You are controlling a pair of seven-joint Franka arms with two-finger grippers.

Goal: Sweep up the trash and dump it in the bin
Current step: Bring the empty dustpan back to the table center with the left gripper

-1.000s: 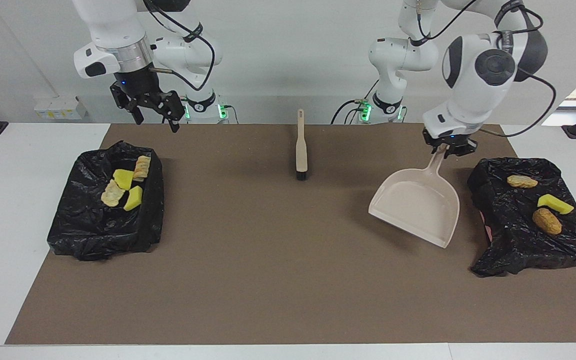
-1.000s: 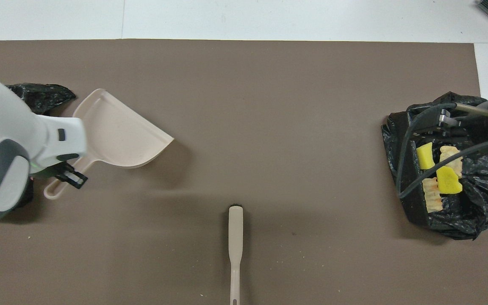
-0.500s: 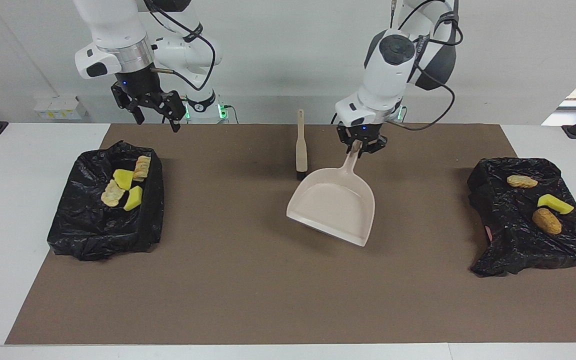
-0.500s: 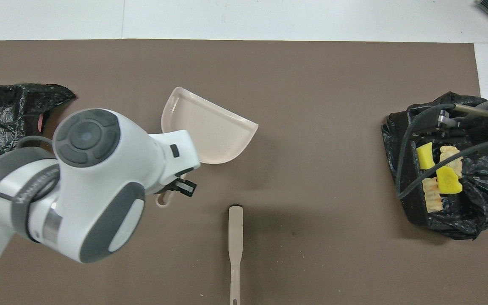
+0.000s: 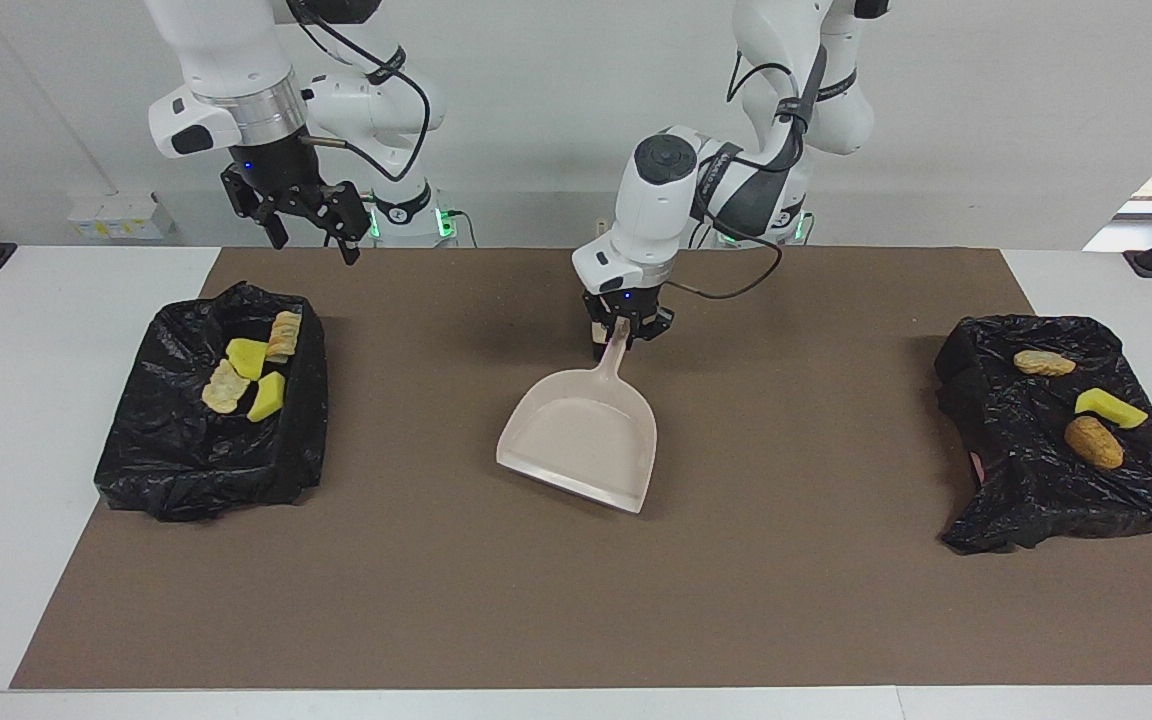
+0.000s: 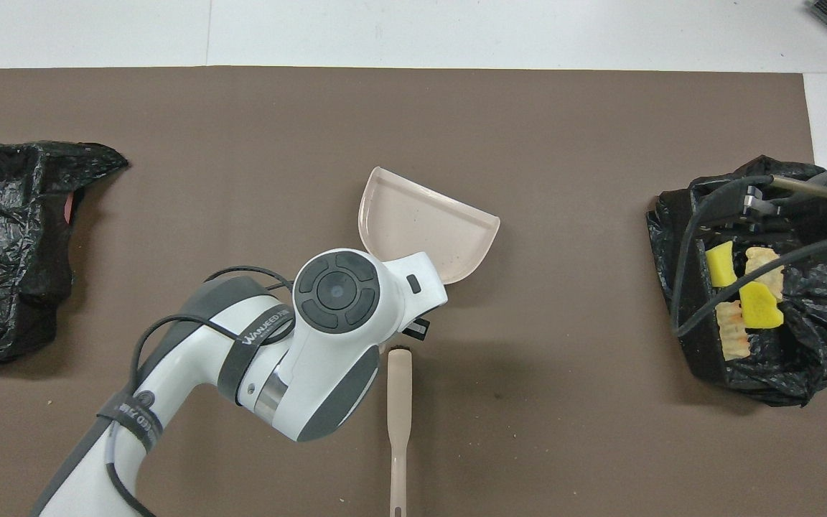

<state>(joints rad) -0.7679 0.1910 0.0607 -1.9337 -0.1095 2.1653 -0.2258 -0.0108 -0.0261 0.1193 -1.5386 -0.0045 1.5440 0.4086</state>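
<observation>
Desk (image 5: 66,420): white, under a brown mat (image 5: 576,600).
Left gripper (image 5: 624,328): fingers clamped on the dustpan (image 5: 581,440) handle, mid-mat.
Right gripper (image 5: 306,225): waits above the mat's edge, fingers apart.
Trash (image 5: 248,375): 4 lumps in the bin (image 5: 206,460) at 9 o'clock of the dustpan, 3 (image 5: 1086,410) on the bag (image 5: 1056,470) at 3.
Risk: the brush (image 6: 398,402) lies touching-close at the gripper's 12; a careless swing could knock it.
Room: open mat from 4 to 8 o'clock.

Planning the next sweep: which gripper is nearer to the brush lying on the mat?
Left. The left gripper holds the dustpan by its handle right beside the brush. The right gripper waits over the bin at the right arm's end.
</observation>
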